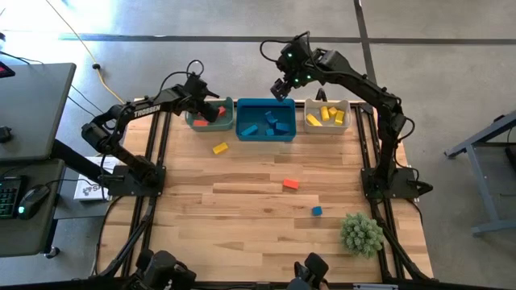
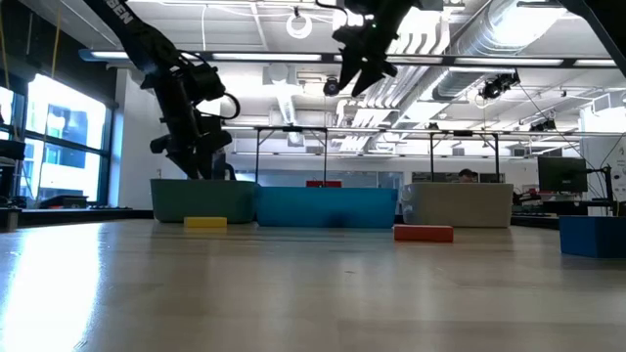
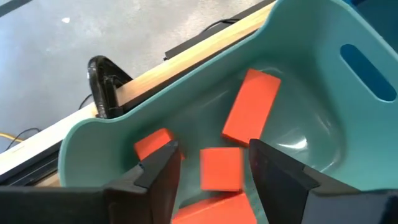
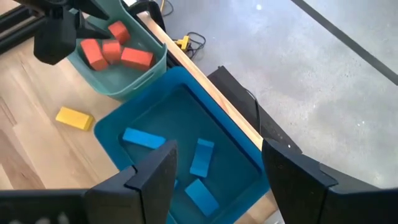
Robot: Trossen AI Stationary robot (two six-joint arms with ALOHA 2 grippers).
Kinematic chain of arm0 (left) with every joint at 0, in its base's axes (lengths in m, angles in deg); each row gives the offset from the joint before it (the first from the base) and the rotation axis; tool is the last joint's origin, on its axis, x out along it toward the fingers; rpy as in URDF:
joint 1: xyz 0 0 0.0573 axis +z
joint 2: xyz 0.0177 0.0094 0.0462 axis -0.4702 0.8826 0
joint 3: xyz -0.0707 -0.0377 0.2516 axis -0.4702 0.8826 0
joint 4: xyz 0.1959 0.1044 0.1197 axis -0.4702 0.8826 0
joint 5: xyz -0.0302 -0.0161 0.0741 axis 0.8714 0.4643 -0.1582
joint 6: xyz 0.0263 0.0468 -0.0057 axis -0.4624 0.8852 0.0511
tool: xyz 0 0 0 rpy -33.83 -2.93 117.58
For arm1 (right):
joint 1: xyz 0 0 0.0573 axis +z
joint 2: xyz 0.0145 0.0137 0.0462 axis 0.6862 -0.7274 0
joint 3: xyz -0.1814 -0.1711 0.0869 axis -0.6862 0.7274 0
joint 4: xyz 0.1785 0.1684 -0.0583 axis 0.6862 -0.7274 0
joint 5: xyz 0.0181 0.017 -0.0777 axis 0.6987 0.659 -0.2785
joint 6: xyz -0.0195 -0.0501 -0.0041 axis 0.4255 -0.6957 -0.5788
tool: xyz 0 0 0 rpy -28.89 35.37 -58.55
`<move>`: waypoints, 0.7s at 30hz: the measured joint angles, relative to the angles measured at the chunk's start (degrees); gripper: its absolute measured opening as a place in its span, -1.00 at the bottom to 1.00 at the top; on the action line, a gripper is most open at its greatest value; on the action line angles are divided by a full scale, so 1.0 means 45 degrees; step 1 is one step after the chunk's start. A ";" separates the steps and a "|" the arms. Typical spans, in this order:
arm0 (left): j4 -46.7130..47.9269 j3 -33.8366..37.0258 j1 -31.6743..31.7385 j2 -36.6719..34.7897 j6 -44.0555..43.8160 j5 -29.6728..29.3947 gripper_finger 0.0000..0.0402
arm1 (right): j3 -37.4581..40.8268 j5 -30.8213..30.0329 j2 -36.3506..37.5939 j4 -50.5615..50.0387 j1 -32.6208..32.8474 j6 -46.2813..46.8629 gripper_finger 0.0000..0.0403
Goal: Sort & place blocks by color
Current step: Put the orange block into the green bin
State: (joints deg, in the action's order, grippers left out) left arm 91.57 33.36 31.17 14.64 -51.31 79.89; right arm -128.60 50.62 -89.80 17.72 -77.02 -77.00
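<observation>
Left pincer (image 3: 211,163) hangs over the teal bin (image 1: 196,121) at eleven o'clock, fingers apart, nothing held, red blocks (image 3: 250,115) beneath. Right pincer (image 1: 281,88) hovers apart above the blue bin (image 1: 240,133). Three blocks remain on the tabletop (image 1: 242,234).

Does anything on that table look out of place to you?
Three blocks lie loose on the wood instead of in bins: a yellow block near the teal bin, a red block mid-table and a small blue block. The spiky green ball is no block.

left hand (image 3: 214,165) open over teal bin (image 3: 311,81) | four red blocks (image 3: 250,115) inside, one between fingers (image 3: 158,171)
</observation>
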 joint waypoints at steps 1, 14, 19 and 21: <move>-0.0002 0.0000 -0.0001 0.0000 -0.0004 0.0028 -0.10 | -0.0002 -0.0005 0.0000 0.0014 0.0014 0.0003 0.11; 0.0567 -0.0005 -0.0230 -0.0318 -0.0465 0.1668 -0.02 | -0.0002 0.0835 0.0000 -0.0152 0.0024 -0.0775 0.11; 0.1286 -0.0005 -0.0880 -0.0948 -0.0982 0.2070 -0.03 | -0.0002 0.1616 0.0000 -0.0365 0.0024 -0.1630 0.11; 0.1365 -0.0005 -0.1251 -0.1175 -0.1274 0.2071 -0.03 | 0.0001 0.1696 0.0000 -0.0731 0.0024 -0.2124 0.11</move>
State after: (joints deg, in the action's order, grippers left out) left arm 97.71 33.34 25.54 9.35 -57.04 89.21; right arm -128.59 58.25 -89.80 14.43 -76.91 -86.56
